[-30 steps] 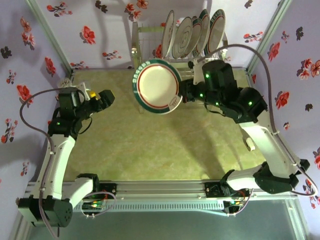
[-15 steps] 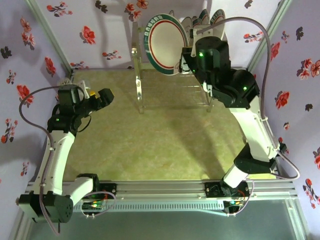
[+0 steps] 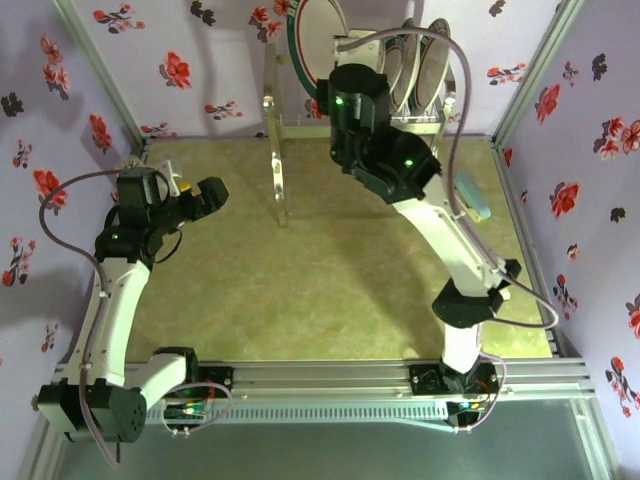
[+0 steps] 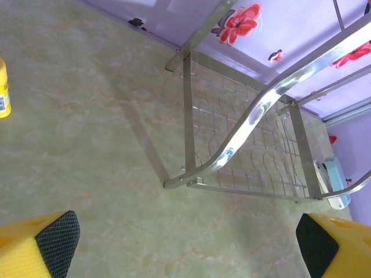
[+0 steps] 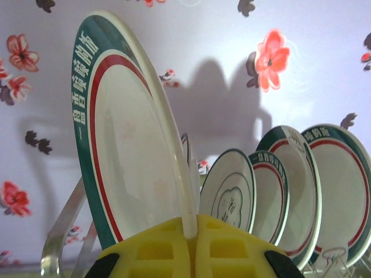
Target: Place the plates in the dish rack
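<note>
Right gripper (image 5: pixel 191 230) pinches the bottom rim of the upright round white green-and-red-banded plate (image 5: pixel 130 168). Its green band carries white Chinese characters, not legible. Left gripper (image 4: pixel 185 243): spread wide.

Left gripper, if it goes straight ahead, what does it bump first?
Probably the rack, at its near leg; the left gripper points at it across the table. Depth is unclear, so it might touch the table first.
</note>
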You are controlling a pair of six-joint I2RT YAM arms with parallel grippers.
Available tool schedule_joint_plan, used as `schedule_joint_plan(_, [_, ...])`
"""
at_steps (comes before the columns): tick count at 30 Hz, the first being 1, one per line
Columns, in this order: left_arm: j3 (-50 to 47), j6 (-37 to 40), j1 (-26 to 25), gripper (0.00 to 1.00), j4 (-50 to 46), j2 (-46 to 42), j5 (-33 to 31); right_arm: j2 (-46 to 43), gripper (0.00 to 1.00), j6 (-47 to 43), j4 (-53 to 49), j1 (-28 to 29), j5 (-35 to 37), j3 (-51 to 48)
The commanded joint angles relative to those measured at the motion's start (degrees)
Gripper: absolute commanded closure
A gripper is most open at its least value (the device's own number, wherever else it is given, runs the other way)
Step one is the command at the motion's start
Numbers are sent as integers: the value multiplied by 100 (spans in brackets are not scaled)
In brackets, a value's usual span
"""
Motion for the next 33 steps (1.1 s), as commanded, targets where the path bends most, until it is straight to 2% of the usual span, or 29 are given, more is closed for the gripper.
schedule_joint_plan(1, [72,209,48,0,-80,-7,89,321,100,-771,1248,76,878,282])
schedule_joint_plan(10, [20,271,63,0,-81,-35,169,1210,100,-1469,2135,84,1745,610])
schedule_joint_plan(17, [-108,277,57,0,-2,-42,222,1894,100,-2377,2834,121,2317,1245])
schedule_joint_plan(33, [-271,315,52,0,42,-166,313,2422,100,-2411,3337,107,2486,1275])
